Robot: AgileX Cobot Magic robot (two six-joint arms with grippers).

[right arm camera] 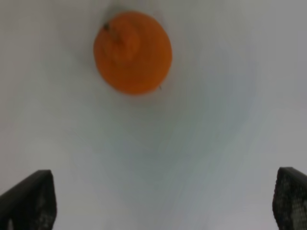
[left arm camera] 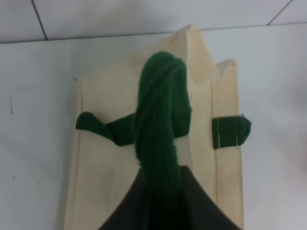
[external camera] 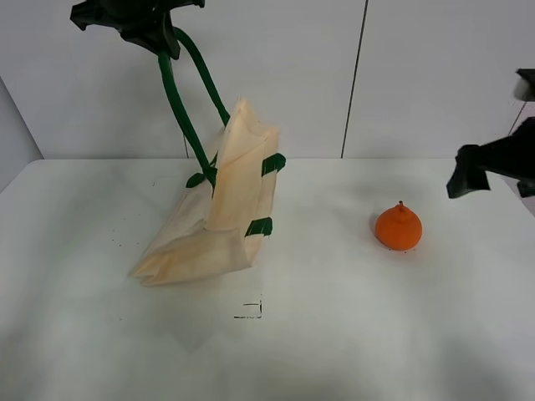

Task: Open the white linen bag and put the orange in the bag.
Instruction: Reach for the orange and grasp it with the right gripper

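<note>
The white linen bag hangs by one dark green strap handle, its lower end resting on the table left of the middle. My left gripper is shut on that handle high above the table; the left wrist view shows the handle running down to the bag. The orange sits on the table to the right, apart from the bag. My right gripper is open and empty, above and to the right of the orange.
The white table spreads around both objects. A small dark mark lies in front of the bag. A white wall stands behind the table.
</note>
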